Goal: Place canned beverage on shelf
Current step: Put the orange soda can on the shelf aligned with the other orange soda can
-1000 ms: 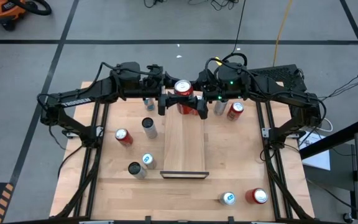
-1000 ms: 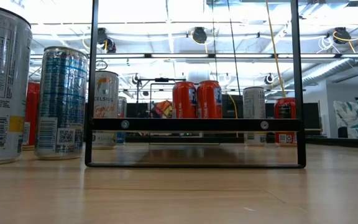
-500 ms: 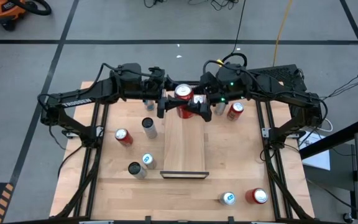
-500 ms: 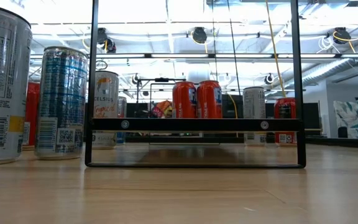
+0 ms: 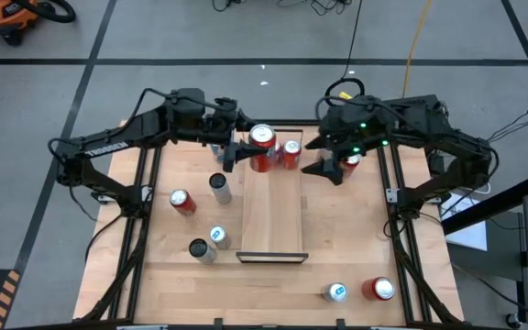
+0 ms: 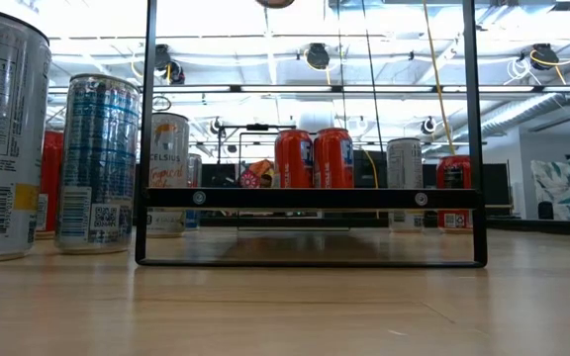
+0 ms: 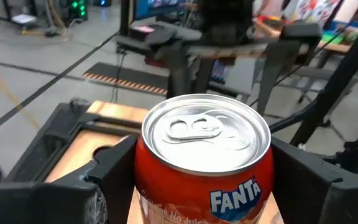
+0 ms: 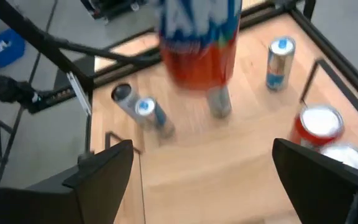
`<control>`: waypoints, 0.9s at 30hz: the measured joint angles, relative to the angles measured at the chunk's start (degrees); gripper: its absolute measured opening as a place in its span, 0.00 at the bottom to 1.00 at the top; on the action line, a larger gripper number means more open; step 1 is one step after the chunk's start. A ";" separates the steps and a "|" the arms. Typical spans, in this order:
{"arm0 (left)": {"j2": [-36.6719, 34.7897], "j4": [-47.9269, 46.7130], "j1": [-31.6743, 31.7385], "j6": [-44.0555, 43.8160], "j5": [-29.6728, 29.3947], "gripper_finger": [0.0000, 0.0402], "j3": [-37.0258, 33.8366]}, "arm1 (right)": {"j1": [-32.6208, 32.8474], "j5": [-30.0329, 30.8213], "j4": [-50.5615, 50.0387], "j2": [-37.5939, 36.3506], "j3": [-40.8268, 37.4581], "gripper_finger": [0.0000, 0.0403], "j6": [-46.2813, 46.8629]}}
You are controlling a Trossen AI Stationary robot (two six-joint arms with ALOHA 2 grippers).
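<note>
The left gripper (image 5: 242,151) is clamping a red Fanta can (image 5: 262,147) at the far end of the shelf (image 5: 271,215), a second red can (image 5: 291,152) standing just beside it. The right gripper (image 5: 324,170) is hovering with fingers apart near the table's far right edge, holding nothing. Slim silver cans (image 5: 219,188) are crowding the table (image 5: 356,238) left of the shelf.

Right claw (image 5: 324,170) off, away from can (image 5: 291,152)

An orange-red Fanta can (image 7: 206,163) with a silver top, a light-wood shelf (image 5: 271,213), and black-framed table rails (image 5: 138,188).
</note>
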 joint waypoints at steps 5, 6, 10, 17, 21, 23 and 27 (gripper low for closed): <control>-0.23 -3.91 2.72 1.83 1.28 0.72 0.00 | 0.00 0.18 -1.78 -3.76 0.00 0.90 2.31; -0.19 -4.63 3.13 2.37 1.37 0.72 -0.08 | 0.00 0.22 -2.04 -4.36 0.00 0.90 2.97; -0.27 -3.62 4.35 2.89 2.48 0.72 -3.35 | 0.18 0.02 -2.82 -6.99 0.00 0.90 6.15; -1.25 -0.09 5.20 1.22 2.82 0.72 -12.56 | 3.19 -0.02 -4.20 -11.60 0.00 0.90 9.37; -1.48 8.44 5.25 -1.10 1.03 0.72 -18.83 | 5.30 -0.02 -4.69 -13.76 0.00 0.90 10.21; -1.48 11.30 5.29 -1.04 0.57 0.72 -21.53 | 6.13 -0.02 -4.70 -14.72 0.00 0.90 10.36; -1.45 14.40 5.03 -0.53 -0.19 0.72 -23.63 | 7.33 0.02 -4.70 -15.99 0.00 0.90 9.90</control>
